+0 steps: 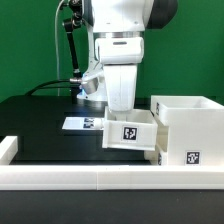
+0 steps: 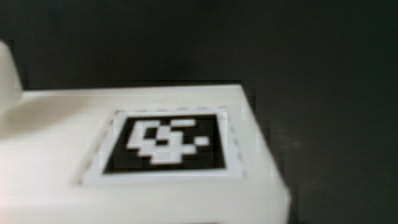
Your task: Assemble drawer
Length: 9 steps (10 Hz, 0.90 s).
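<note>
A small white open-topped box [image 1: 130, 133] with a black-and-white tag on its front is held in my gripper above the black table, against the left side of the large white case [image 1: 188, 118] as the exterior view shows it. The case carries a tag low on its front. My gripper [image 1: 121, 104] hangs straight down over the small box, and its fingertips are hidden behind the box's rim. The wrist view shows a white box face [image 2: 107, 195] with a tag very close and blurred; no fingers show. A second small box is not clearly in view.
A low white border rail [image 1: 60, 176] runs along the table's front and left edge. The marker board [image 1: 80, 123] lies flat behind the small box. Black cables hang at the back near the arm's base [image 1: 70, 40].
</note>
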Each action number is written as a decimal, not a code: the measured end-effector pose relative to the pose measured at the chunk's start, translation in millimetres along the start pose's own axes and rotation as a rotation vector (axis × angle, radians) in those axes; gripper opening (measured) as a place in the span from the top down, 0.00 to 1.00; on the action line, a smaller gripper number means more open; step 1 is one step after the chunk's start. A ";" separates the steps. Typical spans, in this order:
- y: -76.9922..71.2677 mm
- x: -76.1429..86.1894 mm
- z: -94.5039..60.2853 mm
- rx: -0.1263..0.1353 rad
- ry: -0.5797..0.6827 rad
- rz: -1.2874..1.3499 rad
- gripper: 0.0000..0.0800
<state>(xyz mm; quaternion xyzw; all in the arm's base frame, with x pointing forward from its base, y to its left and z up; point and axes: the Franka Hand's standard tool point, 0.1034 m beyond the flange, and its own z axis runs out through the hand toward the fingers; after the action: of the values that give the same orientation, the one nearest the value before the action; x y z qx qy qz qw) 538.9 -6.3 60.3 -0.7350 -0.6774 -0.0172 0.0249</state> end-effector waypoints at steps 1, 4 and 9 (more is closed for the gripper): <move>1.8 0.8 -0.3 -0.015 0.003 0.000 0.95; 1.9 1.6 -0.4 -0.014 0.003 -0.001 0.95; 2.0 2.1 -0.6 -0.013 0.002 -0.002 0.95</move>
<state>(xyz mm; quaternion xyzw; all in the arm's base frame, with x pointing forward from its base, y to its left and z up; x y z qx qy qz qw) 541.0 -4.4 61.0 -0.7343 -0.6781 -0.0226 0.0207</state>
